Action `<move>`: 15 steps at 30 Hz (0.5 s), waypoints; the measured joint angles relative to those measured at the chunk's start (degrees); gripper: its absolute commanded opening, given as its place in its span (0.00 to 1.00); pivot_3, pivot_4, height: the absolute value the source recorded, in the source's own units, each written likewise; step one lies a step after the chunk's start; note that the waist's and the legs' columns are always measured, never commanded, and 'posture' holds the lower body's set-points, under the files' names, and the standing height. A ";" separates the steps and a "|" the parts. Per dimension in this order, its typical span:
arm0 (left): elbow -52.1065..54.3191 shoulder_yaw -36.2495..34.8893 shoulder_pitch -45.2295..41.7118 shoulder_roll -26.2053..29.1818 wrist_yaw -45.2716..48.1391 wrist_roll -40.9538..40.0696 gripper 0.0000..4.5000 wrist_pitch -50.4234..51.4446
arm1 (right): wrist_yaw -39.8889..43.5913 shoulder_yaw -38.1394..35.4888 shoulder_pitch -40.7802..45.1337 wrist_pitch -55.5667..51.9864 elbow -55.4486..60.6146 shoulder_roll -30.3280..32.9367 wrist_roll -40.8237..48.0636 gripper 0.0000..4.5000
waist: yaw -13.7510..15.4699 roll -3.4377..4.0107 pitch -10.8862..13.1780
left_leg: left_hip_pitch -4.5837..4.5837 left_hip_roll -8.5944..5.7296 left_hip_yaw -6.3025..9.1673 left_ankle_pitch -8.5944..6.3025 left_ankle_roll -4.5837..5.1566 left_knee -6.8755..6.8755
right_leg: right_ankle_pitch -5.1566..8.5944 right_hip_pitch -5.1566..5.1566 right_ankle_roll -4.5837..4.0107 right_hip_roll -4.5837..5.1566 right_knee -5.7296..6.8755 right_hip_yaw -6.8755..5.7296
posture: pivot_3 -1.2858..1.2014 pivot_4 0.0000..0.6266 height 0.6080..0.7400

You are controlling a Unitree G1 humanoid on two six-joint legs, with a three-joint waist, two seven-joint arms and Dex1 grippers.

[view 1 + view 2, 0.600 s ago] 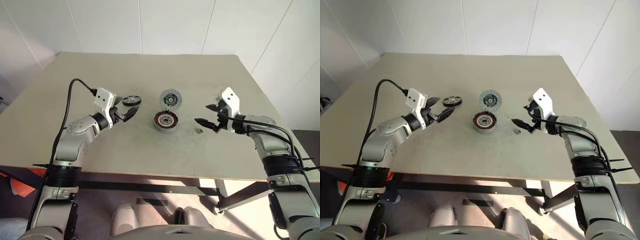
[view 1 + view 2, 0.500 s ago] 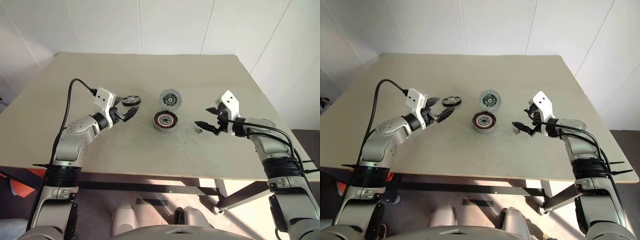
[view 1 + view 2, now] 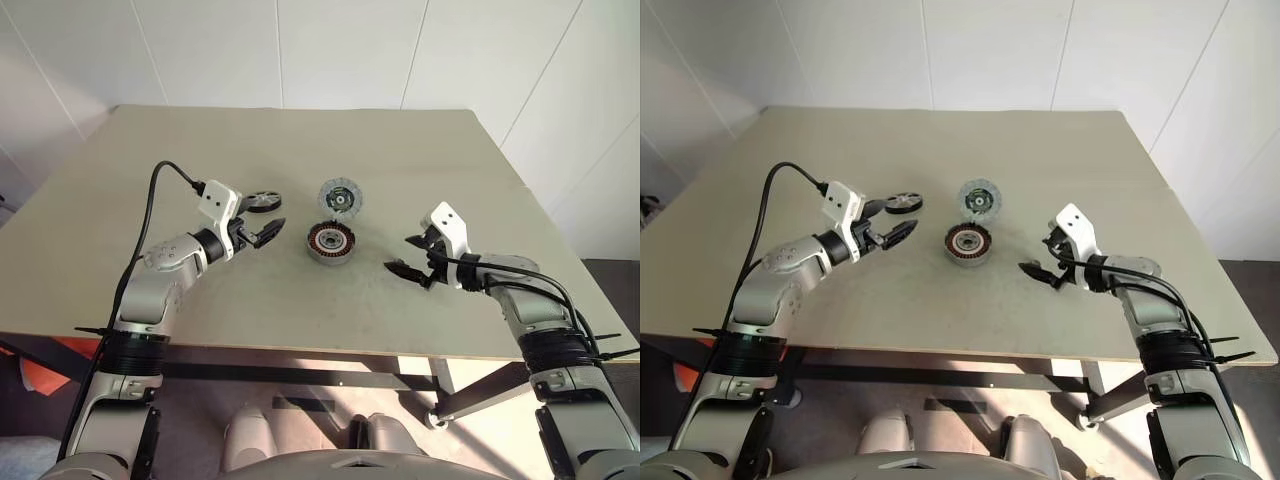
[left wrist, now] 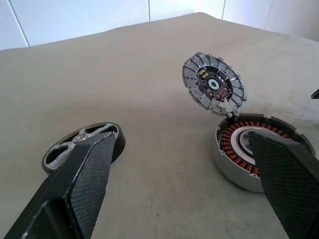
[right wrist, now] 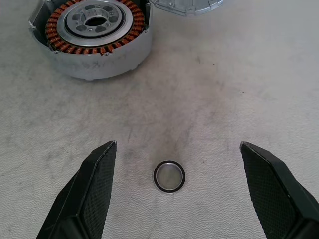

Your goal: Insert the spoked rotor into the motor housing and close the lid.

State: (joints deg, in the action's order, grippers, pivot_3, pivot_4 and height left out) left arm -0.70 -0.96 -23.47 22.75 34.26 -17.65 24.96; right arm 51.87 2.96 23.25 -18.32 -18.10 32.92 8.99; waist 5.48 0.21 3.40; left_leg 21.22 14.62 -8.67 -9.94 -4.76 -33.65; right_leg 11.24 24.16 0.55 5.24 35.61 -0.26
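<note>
Where cropped, lid (image 5: 187, 6) barely visible.

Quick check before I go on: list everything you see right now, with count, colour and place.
Table: one, beige, under everything.
Housing: one, silver with copper windings, mid-table, open.
Lid: one, grey, standing tilted at the housing's far edge.
Rotor: one, black, flat on the table, left of the lid.
Small ring: one, dark-rimmed, flat on the table right of the housing.
Left gripper: black fingers, open, between rotor and housing.
Right gripper: black fingers, open, over the small ring.
</note>
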 measured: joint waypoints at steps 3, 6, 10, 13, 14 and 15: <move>0.00 0.00 0.00 0.17 0.08 0.02 1.00 0.00 | -0.43 0.00 -0.81 -0.03 0.00 0.00 0.00 0.99 | 0.00 0.00 0.00 | 0.01 0.00 0.00 0.00 0.00 0.00 | 0.00 0.00 0.00 0.00 -0.01 0.00 | 0.52 0.00 1.00; -0.01 0.01 -0.03 0.44 0.24 0.02 1.00 0.00 | -0.71 -0.01 -1.62 -0.03 -0.26 0.01 -0.02 0.99 | 0.00 0.00 0.00 | 0.01 0.00 0.00 0.00 0.00 0.01 | 0.00 0.00 0.00 0.00 -0.01 0.00 | 0.52 0.00 1.00; -0.02 0.03 -0.23 0.55 0.44 0.06 1.00 0.01 | -1.07 -0.06 -1.72 0.03 -0.69 0.04 -0.02 0.87 | -0.01 0.00 0.00 | 0.00 -0.01 0.00 0.00 0.00 0.00 | 0.00 0.00 0.00 0.00 0.00 0.00 | 0.52 0.00 1.00; -0.02 0.12 -0.24 0.62 0.48 0.10 1.00 0.01 | -1.65 -0.17 -1.71 0.13 -0.98 0.25 -0.05 0.66 | 0.00 0.00 0.00 | -0.01 0.00 0.00 0.00 0.00 0.00 | 0.00 -0.02 0.00 0.00 0.00 0.00 | 0.52 0.00 1.00; -0.02 0.17 -0.24 0.64 0.50 0.11 1.00 0.01 | -1.68 -0.17 -1.71 0.16 -1.01 0.30 -0.05 0.66 | -0.01 0.00 0.00 | -0.01 0.00 0.00 0.00 0.00 0.00 | 0.00 -0.02 0.00 0.00 0.00 0.00 | 0.52 0.00 1.00; -0.04 0.20 -0.25 0.64 0.51 0.12 1.00 0.01 | -1.70 -0.17 -1.71 0.18 -1.05 0.31 -0.05 0.66 | -0.01 0.00 0.00 | -0.02 0.00 0.00 0.00 0.00 0.00 | 0.00 -0.02 0.00 0.00 0.00 0.00 | 0.52 0.00 1.00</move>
State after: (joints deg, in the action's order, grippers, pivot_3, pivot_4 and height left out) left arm -0.74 -0.76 -23.71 23.38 34.77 -17.53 24.97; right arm 50.17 2.79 21.54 -18.14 -19.15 33.23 8.94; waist 5.47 0.22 3.40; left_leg 21.21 14.61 -8.67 -9.94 -4.76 -33.65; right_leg 11.24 24.14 0.56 5.24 35.61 -0.26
